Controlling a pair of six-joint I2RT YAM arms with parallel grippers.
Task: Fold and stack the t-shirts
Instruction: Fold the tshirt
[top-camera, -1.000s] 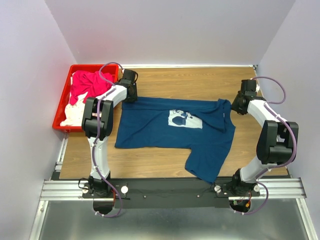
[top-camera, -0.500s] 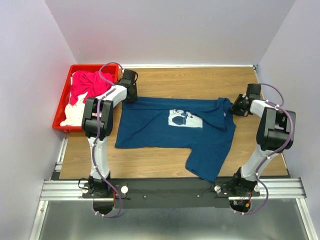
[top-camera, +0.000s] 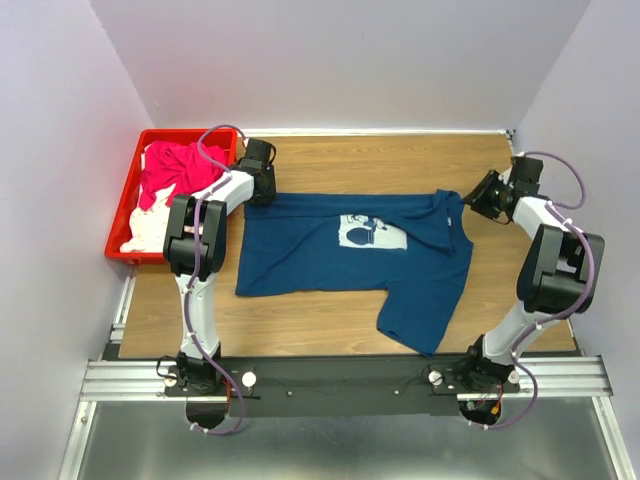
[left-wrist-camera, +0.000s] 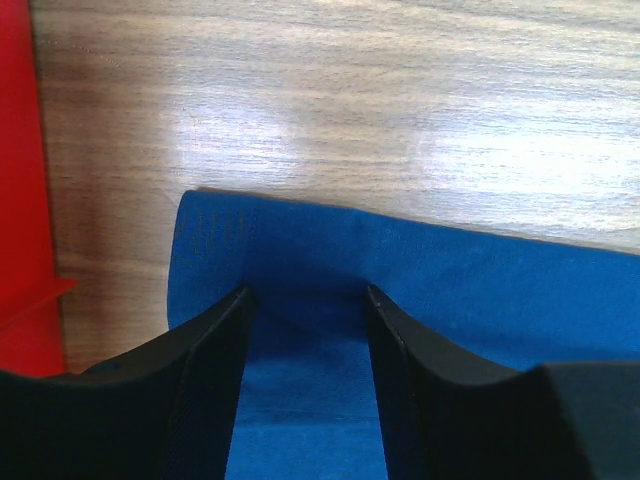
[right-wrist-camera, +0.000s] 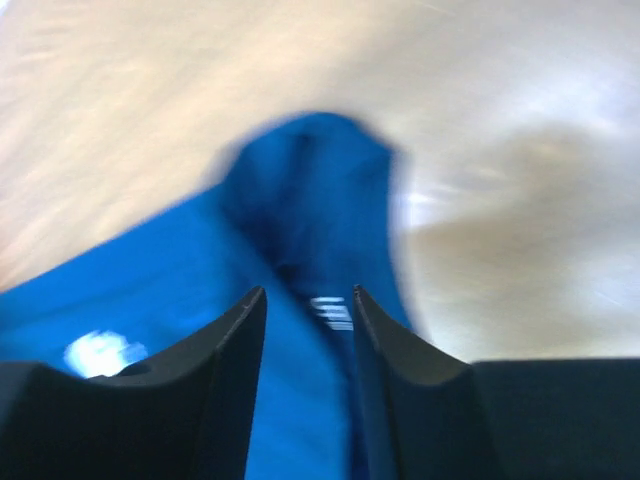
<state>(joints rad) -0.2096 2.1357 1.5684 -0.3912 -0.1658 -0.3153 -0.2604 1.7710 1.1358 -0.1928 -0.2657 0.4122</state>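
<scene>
The navy t-shirt (top-camera: 330, 265) lies spread on the wooden table, white chest print up and collar to the right. My left gripper (top-camera: 262, 188) is at its far left hem corner. In the left wrist view the fingers (left-wrist-camera: 215, 380) stand on the blue cloth (left-wrist-camera: 420, 290), which puckers between them. My right gripper (top-camera: 478, 200) is at the collar end. Its view is blurred and shows a dark ridge of cloth with the white neck label (right-wrist-camera: 330, 312) between the fingers (right-wrist-camera: 225, 380). Magenta (top-camera: 175, 170) and white (top-camera: 150, 232) shirts lie in the crate.
The red plastic crate (top-camera: 122, 215) stands at the far left of the table, beside the left arm; its wall shows in the left wrist view (left-wrist-camera: 18, 180). Bare wood lies beyond the shirt and to its right. Grey walls close in on both sides.
My right gripper has moved away from me with the collar. The shirt was dragged along: its lower sleeve and near left corner shifted right. My left gripper has stayed put.
</scene>
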